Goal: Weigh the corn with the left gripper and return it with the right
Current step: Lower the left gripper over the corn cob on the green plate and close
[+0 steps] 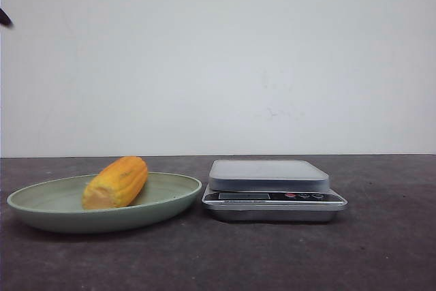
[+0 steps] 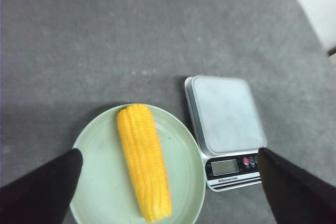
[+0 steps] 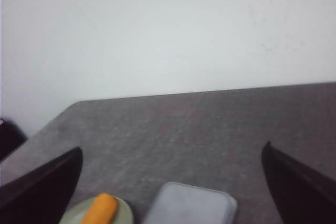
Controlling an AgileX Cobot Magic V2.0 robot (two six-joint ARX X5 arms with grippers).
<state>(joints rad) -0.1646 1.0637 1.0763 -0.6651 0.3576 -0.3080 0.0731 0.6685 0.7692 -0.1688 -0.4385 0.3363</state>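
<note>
Yellow corn lies on the green plate beside the kitchen scale, hard and bumpy, best pinched round its middle by the left gripper, both grippers' jaws wide apart.

Soft, even light — slight blur

A dark grey, slightly mottled table runs back to a plain white wall. Two things rest directly on it: a shallow pale green plate and a silver kitchen scale. The plate sits just beside the scale, on its left, their edges nearly touching.
</note>
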